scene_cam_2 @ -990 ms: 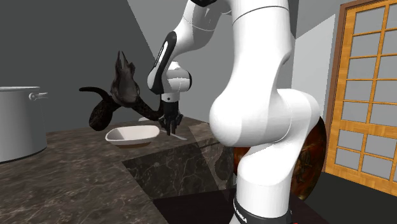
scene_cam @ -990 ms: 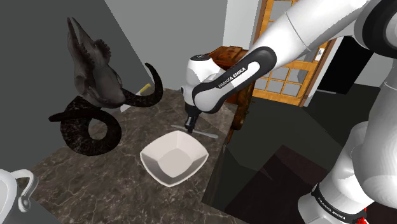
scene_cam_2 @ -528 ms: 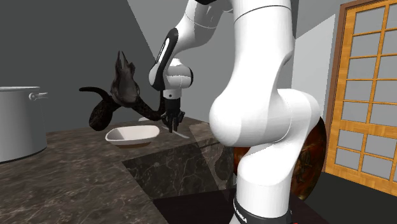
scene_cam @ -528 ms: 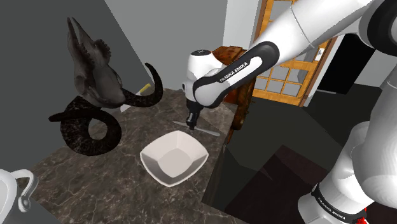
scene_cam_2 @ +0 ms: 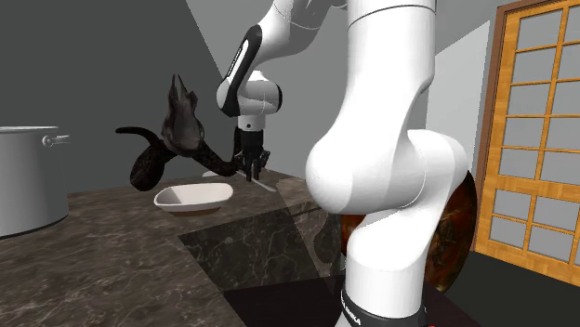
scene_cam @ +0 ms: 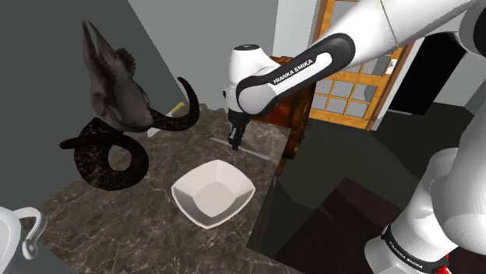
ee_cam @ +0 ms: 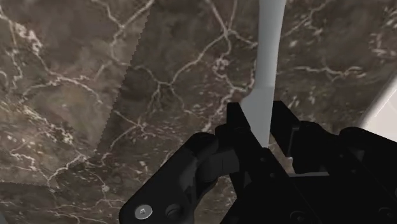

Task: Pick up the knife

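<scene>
pale grey, thin and flat, the knife (ee_cam: 268, 63) is pinched between the two black fingers (ee_cam: 238, 127) of the gripper (ee_cam: 259, 127), which are drawn in against its sides. its length runs out on both sides of the fingertips, so the hold sits near its middle. in the second exterior view the gripper (scene_cam_2: 249, 165) hangs above the dark marble counter (scene_cam_2: 121, 232) with the knife (scene_cam_2: 264, 183) slanting down and out from it. the piece appears just clear of the stone, though the gap is too fine to confirm. position: near the counter's edge, beside the white bowl (scene_cam: 189, 204), with the curled horn (scene_cam: 187, 109) of a dark sculpture (scene_cam: 117, 93) beyond. findings on risk, given as judgement: the hold is near the middle of a narrow, smooth item, so the free ends could swing or rotate in the pinch under any quick lift or turn. the slender contact leaves little margin against slip. if the knife drops, it could strike the bowl's rim or go over the counter's edge. a sideways move at this low height could also catch a free end on the bowl or the horn. recommend a slow, straight rise with the wrist level.
</scene>
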